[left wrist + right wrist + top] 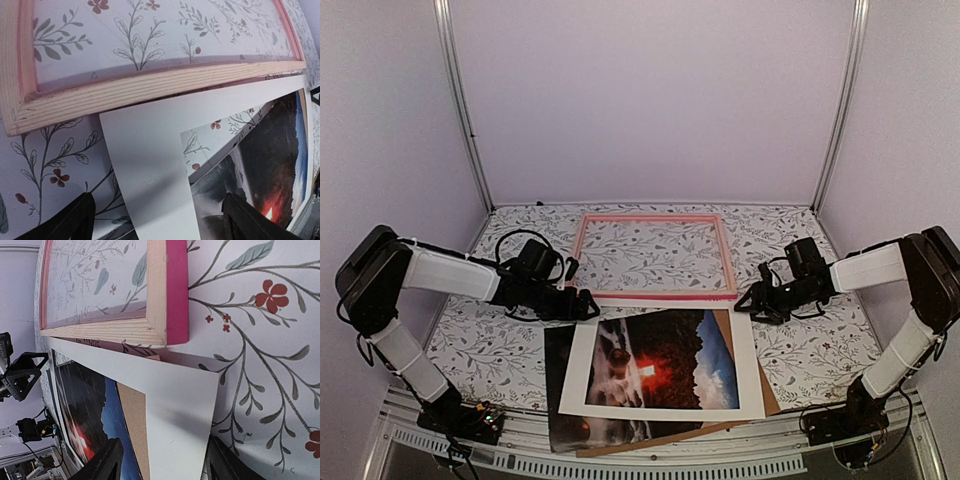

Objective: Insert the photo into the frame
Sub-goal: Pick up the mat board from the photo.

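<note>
Both left pincer (588, 305) and right pincer (743, 298) gape, seemingly released, astride the white mat (580, 370); lift it evenly off the photo (660, 365).

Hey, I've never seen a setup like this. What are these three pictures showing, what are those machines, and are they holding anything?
These are two robot arms, a left arm and a right arm, bolted at the near edge of a table with a flowery cover. The wide picture comes from a camera above and behind them. The other two come from a camera on each wrist.

On the table lies a pink frame. Nearer is a stack: a brown backing board, a dark photo with a red glow, and a white mat on top.

The left hand and right hand are open, one at each far corner of the mat. Nothing is held.
</note>
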